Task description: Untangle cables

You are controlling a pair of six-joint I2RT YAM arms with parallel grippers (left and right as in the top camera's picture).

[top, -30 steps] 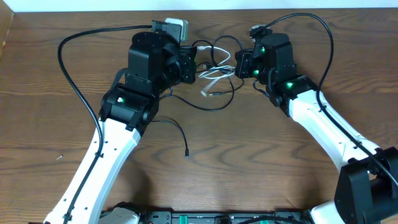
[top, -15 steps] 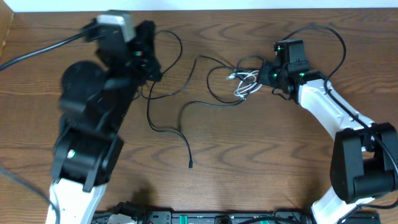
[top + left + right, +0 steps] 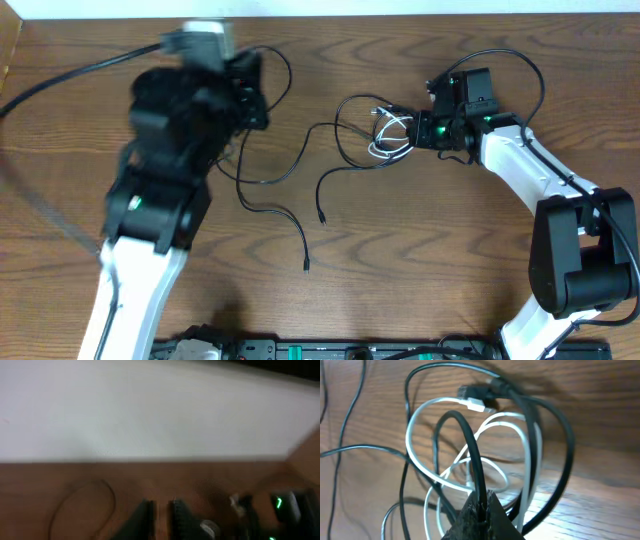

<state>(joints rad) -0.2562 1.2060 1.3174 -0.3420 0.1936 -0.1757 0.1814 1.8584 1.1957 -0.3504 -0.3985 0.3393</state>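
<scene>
A white cable [image 3: 389, 139] lies coiled among black cable loops right of centre. My right gripper [image 3: 419, 131] is shut on a black cable [image 3: 471, 446] at the edge of this tangle; in the right wrist view its jaws [image 3: 482, 506] pinch that cord, with the white cable [image 3: 415, 420] looped around it. My left gripper [image 3: 250, 100] is at the left, blurred, and is opening above a thin black cable [image 3: 298, 228] that trails down to a plug end. In the left wrist view its jaws [image 3: 162, 512] are almost together. Another black plug end [image 3: 322, 217] lies mid-table.
Thick black robot wires [image 3: 60, 78] [image 3: 522, 58] arc off the left arm and the right arm. The table's back edge meets a white wall [image 3: 330, 8]. A rail of equipment [image 3: 300, 350] runs along the front edge.
My left arm swung left, dragging black cable out of the tangle, then drifted slightly right. My right gripper pulled right with the white coil. A black plug end now lies loose mid-table.
</scene>
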